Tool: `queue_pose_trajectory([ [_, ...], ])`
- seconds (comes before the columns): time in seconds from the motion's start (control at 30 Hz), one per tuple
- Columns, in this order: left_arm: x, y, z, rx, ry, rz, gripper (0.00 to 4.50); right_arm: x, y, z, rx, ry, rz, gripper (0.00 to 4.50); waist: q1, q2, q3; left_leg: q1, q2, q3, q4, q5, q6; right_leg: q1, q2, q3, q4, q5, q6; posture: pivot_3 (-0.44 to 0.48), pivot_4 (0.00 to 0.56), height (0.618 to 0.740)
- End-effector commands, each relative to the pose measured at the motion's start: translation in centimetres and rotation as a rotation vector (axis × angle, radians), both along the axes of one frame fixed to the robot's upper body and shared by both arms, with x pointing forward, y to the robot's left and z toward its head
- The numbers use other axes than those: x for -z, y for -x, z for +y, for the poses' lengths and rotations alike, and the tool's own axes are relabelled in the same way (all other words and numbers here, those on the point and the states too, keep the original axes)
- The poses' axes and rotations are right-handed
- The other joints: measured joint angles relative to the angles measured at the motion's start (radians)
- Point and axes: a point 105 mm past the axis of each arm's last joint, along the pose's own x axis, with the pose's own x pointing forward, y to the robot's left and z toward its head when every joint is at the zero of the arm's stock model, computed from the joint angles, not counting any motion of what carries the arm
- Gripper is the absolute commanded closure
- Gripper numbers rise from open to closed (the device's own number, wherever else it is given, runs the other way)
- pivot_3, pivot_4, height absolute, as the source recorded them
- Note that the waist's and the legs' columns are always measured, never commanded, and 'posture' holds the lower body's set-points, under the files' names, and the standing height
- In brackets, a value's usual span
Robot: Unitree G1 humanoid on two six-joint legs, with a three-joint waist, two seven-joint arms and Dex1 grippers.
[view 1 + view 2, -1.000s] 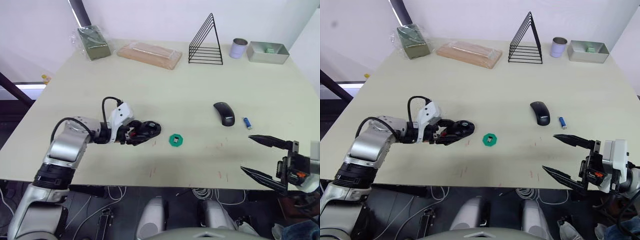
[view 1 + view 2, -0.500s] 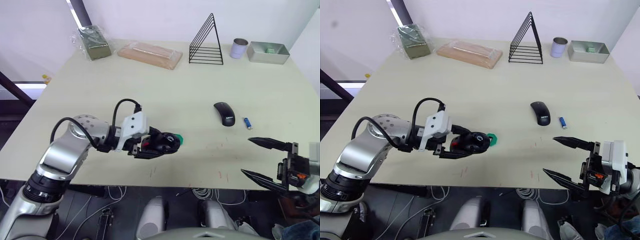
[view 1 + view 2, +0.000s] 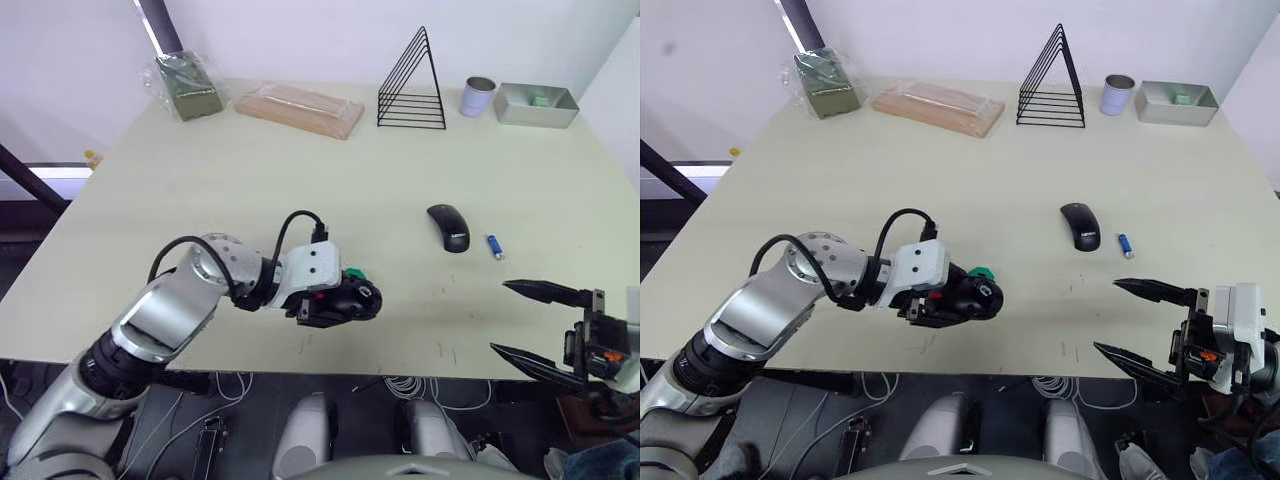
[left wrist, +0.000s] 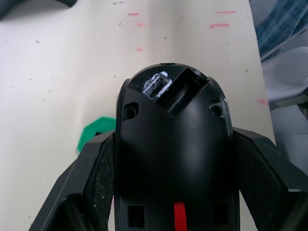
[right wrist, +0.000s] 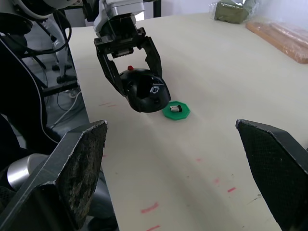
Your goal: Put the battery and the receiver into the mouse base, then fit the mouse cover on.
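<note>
Pale cream table [image 3: 330, 160], matte, with small red marks near its near edge. White wall [image 3: 300, 35] behind the far edge. Dark diagonal post [image 3: 158, 25] at far left. Far edge, left to right: green packet in clear wrap [image 3: 184, 86], wrapped tan slab [image 3: 298, 108], black wire triangular rack [image 3: 412, 85], small metal cup [image 3: 479, 96], grey tray [image 3: 536, 104]. Below the near edge, loose cables [image 3: 405, 385] on a dark floor. Light is even, with soft shadows.

No legible text, brand or number appears on any item but the mouse cover. The mouse cover [image 3: 449, 227] carries a small pale mark, reading Lenovo.
</note>
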Motion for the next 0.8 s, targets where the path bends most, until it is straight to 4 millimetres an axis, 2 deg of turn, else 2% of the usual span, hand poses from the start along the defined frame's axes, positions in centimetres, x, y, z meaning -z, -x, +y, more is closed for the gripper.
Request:
queue_pose_trajectory([
  [0.03,-0.1,0.4,-2.0,0.007,-0.002,-0.001,1.53,-1.1,0.7,-0.4,-0.016,0.021,-0.017,0.0,0.002,0.0,0.0,-0.001,-0.001,0.0,0.001,0.0,0.0,0.0,0.0,0.0,0.0,0.0,0.0,0.0,0.15,0.74],
  [0.33,1.6,1.1,-4.9,-0.02,-0.07,-0.011,1.53,-0.3,0.3,-2.3,0.021,-0.003,0.051,0.0,0.004,0.0,0.0,0.0,-0.001,-0.003,0.002,0.0,0.0,0.001,0.0,0.0,0.0,0.0,0.001,0.0,0.15,0.74],
  [0.53,1.9,1.5,-5.2,-0.035,-0.081,0.009,1.53,0.6,0.5,-3.5,0.017,0.033,0.076,0.0,-0.001,0.0,0.0,0.0,-0.001,-0.005,0.001,0.0,0.0,0.001,0.0,-0.001,0.0,0.0,0.001,0.0,0.15,0.74],
  [0.6,2.0,1.2,-4.5,-0.052,-0.076,0.014,1.53,0.7,0.5,-3.2,0.014,0.044,0.075,0.0,-0.002,0.0,0.0,0.0,-0.001,-0.005,0.001,0.0,0.0,0.001,0.0,-0.001,0.0,0.0,0.001,0.0,0.15,0.74],
  [0.67,2.1,0.8,-5.1,-0.056,-0.064,0.006,1.53,0.7,0.5,-3.7,0.022,0.057,0.068,0.0,-0.001,0.0,0.0,0.0,-0.001,-0.005,0.001,0.0,0.0,0.001,0.0,-0.001,0.0,0.0,0.001,0.0,0.15,0.74],
  [0.8,2.7,0.7,-6.2,-0.027,-0.039,0.01,1.53,0.2,0.8,-3.6,0.011,0.083,0.054,0.0,0.005,0.0,0.0,0.0,-0.002,-0.006,0.002,0.0,0.0,0.002,-0.001,-0.001,0.0,0.0,0.001,0.0,0.15,0.74],
])
